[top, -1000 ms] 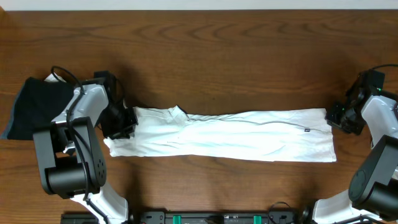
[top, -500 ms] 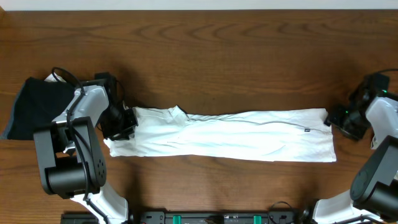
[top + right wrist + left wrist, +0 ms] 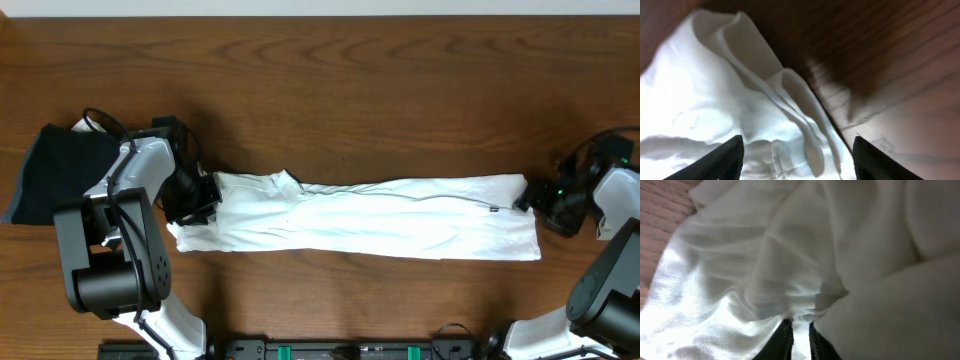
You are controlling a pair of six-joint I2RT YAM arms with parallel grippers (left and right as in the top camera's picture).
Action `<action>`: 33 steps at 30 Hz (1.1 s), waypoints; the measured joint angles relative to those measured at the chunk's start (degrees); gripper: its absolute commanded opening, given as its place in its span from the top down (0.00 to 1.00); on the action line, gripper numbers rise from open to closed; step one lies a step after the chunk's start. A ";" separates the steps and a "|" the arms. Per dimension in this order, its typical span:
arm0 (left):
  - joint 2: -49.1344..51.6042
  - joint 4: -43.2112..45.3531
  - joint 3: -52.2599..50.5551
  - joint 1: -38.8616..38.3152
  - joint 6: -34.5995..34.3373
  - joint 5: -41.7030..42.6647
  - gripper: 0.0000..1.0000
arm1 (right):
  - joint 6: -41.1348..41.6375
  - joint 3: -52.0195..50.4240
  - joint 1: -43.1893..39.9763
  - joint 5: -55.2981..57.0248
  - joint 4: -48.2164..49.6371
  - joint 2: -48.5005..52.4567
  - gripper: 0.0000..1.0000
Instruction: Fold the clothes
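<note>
Lengthwise, the T-shirt lies between left gripper and right gripper.

Wooden table, long white T-shirt across its middle, dark garment at far left.

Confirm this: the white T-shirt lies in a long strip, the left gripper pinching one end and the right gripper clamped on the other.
Wrong on the right gripper: the right wrist view shows it open, not clamped on the white T-shirt. The rest stands.
</note>
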 measured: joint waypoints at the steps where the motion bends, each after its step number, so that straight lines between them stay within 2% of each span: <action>1: 0.00 0.00 0.00 0.00 0.00 0.00 0.85 | -0.09 -0.90 0.00 -0.28 0.87 0.00 0.32; 5: 0.00 0.00 0.00 0.00 0.00 -0.02 0.85 | -0.20 -3.80 0.00 -0.72 3.72 -0.26 0.38; 10: 0.00 -0.13 0.00 0.00 0.00 0.00 0.85 | 0.24 -5.97 0.00 -1.18 6.54 -1.66 0.50; 13: 0.00 -0.15 0.00 0.00 0.00 0.00 0.85 | 0.35 -6.38 0.00 -2.45 7.04 -1.84 0.61; 16: 0.00 -0.39 0.00 0.00 0.00 0.07 0.85 | 0.37 -6.86 0.00 -3.93 8.02 -1.77 0.92; 17: 0.00 -0.55 0.00 0.00 0.00 0.11 0.85 | 0.35 -7.06 0.00 -4.42 8.07 -1.70 0.97; 24: -0.44 -1.05 0.37 0.00 0.00 2.32 0.85 | 1.14 -7.34 0.00 -5.60 8.94 -1.70 0.99; 30: -7.06 -1.07 0.48 0.00 0.00 4.63 0.84 | 2.58 -4.59 -0.33 -4.22 6.56 -1.70 0.99; 33: -11.28 -1.03 0.83 0.00 0.13 5.22 0.77 | 3.21 0.13 -1.55 -1.99 3.48 -1.68 0.99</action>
